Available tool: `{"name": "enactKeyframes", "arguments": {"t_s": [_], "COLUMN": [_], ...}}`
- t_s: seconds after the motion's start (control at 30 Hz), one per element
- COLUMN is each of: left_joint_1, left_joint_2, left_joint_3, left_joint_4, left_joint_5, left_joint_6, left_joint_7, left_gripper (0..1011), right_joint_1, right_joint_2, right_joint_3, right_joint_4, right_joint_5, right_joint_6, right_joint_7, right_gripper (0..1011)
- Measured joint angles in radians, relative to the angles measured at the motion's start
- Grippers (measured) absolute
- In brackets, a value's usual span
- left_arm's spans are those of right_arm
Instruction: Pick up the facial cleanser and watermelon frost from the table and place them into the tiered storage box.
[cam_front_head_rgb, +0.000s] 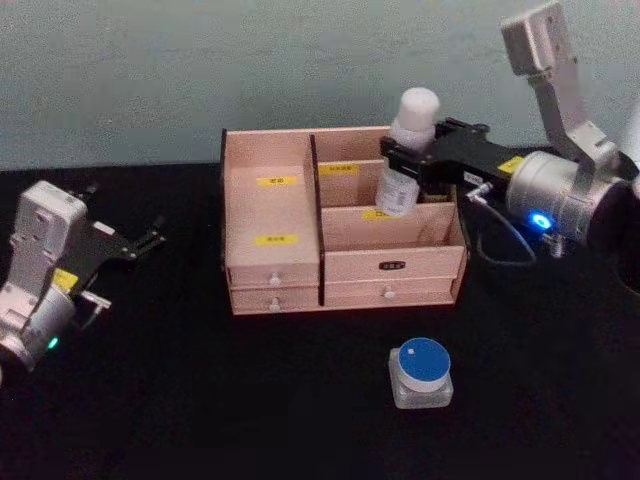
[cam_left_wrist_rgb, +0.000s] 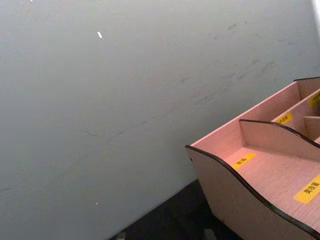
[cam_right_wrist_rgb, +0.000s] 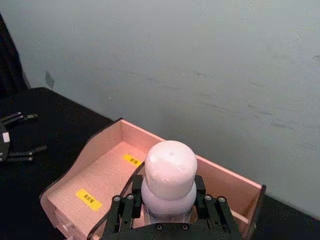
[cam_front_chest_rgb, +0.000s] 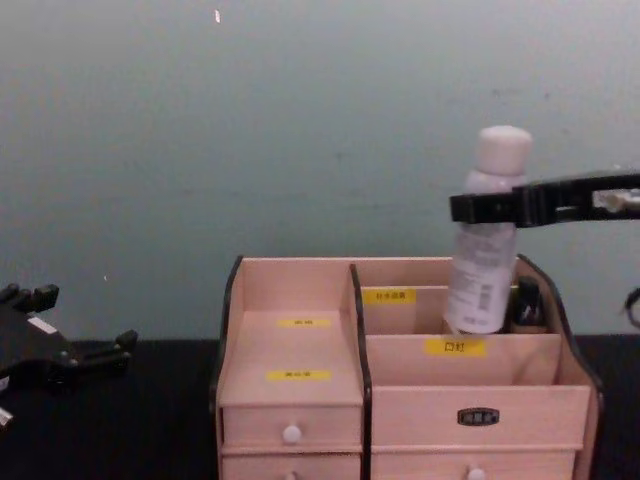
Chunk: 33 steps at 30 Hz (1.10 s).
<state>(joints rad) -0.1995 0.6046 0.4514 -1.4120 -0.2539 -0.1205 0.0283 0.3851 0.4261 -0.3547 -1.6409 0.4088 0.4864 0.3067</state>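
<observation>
Here the right hand (cam_front_head_rgb: 398, 165) comes in from the right edge of the head view and is clamped around the neck of the bottle (cam_front_head_rgb: 417, 108), its black fingers one on each side just below the cap. The bottle stands close to upright with its long axis vertical and its white domed cap up. In the chest view it leans a little, the cap further right than the base. Its base is still held up over the right-hand compartments of the box (cam_front_head_rgb: 345, 265). A printed label wraps the bottle's pale body, but the text is too fine to read.

The box sits at the centre of the head view on the black table (cam_front_head_rgb: 200, 400), drawers facing the camera. Yellow labels with dark characters lie on its steps and dividers, and a small dark plate sits on the upper right drawer front. Little of this writing is legible.

The jar (cam_front_head_rgb: 421, 373) stands upright on the table at lower centre-right of the head view, in front of the box and apart from it. Its blue lid, marked with a white dot, faces up.

The left hand (cam_front_head_rgb: 150, 240) hangs at the left edge, well apart from the box, its fingers spread and holding nothing.
</observation>
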Motion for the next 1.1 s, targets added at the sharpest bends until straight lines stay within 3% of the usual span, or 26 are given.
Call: {"name": "enactKeyframes", "arguments": {"t_s": [0.5,1.1], "left_joint_1": [0.0,0.0], "left_joint_2": [0.0,0.0], "left_joint_3": [0.0,0.0], "left_joint_4": [0.0,0.0], "left_joint_5": [0.0,0.0], "left_joint_6": [0.0,0.0], "left_joint_7": [0.0,0.0], "left_gripper": [1001,1001], "right_joint_1": [0.112,0.154], "right_joint_2": [-0.06,-0.099], "right_joint_3": [-0.063,-0.079], "right_joint_4": [0.152,0.241], "right_joint_5": [-0.028,-0.051], "right_joint_6": [-0.03,-0.057], "right_joint_7": [0.026,0.033], "right_gripper": [598,598]}}
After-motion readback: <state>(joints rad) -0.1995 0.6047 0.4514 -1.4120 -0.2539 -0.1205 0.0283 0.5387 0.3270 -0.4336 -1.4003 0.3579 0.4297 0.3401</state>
